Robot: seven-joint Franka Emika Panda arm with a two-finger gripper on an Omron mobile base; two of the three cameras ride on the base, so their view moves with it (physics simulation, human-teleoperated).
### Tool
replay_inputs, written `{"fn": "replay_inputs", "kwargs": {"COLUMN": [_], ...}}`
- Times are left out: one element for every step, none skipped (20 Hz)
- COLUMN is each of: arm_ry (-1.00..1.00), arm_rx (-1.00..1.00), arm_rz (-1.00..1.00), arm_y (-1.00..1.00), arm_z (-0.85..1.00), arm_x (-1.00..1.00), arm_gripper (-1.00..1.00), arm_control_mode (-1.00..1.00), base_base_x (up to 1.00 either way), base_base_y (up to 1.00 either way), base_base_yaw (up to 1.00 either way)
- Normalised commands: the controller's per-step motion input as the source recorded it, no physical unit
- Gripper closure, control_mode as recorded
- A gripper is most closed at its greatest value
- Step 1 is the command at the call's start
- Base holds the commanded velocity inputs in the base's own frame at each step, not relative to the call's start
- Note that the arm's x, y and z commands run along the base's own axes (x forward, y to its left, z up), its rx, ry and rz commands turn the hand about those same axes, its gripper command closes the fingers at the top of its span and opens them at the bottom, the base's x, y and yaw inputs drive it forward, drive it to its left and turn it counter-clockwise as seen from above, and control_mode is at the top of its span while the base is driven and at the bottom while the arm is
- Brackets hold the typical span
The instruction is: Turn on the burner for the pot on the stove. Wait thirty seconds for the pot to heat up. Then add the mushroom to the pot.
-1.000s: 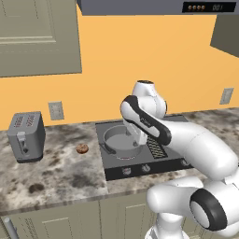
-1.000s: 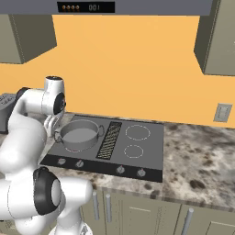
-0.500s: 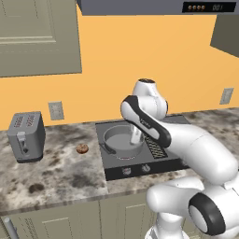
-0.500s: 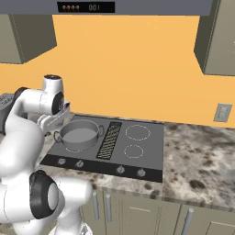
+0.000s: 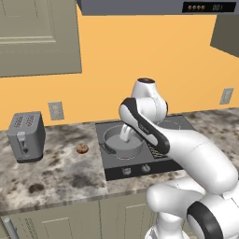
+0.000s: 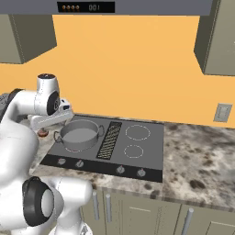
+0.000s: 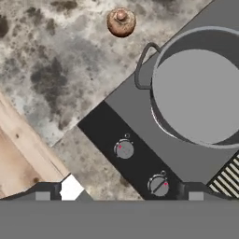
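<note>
Behind arm, pot (image 5: 122,140) partly hidden; mushroom (image 7: 121,22) on counter.

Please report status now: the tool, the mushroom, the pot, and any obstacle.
Tool open, empty, above stove knobs. Mushroom on counter left of stove, not in pot. Pot empty on burner. Nothing between mushroom and pot.
</note>
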Motion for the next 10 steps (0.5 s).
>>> {"fn": "replay_inputs", "kwargs": {"arm_ry": [0.04, 0.02, 0.01, 0.0, 0.0, 0.0, 0.0, 0.0, 0.0, -0.01], "arm_rx": [0.03, 0.05, 0.04, 0.02, 0.01, 0.02, 0.03, 0.03, 0.0, 0.0], "arm_rz": [-0.4, -0.33, -0.3, -0.29, -0.29, -0.3, -0.3, -0.3, -0.26, -0.27], "arm_y": [0.01, 0.04, 0.05, 0.09, 0.2, 0.27, 0.36, 0.49, 0.57, 0.69], "arm_z": [0.34, 0.29, 0.26, 0.21, 0.12, 0.02, 0.0, 0.0, 0.0, 0.0], "arm_x": [-0.15, -0.19, -0.19, -0.14, -0.04, 0.0, 0.0, 0.0, 0.0, 0.0], "arm_gripper": [-1.0, -1.0, -1.0, -1.0, -1.0, -1.0, -1.0, -1.0, -1.0, -1.0], "arm_control_mode": [-1.0, -1.0, -1.0, -1.0, -1.0, -1.0, -1.0, -1.0, -1.0, -1.0], "base_base_x": [0.0, 0.0, 0.0, 0.0, 0.0, 0.0, 0.0, 0.0, 0.0, 0.0], "base_base_y": [0.0, 0.0, 0.0, 0.0, 0.0, 0.0, 0.0, 0.0, 0.0, 0.0], "base_base_yaw": [0.0, 0.0, 0.0, 0.0, 0.0, 0.0, 0.0, 0.0, 0.0, 0.0]}}
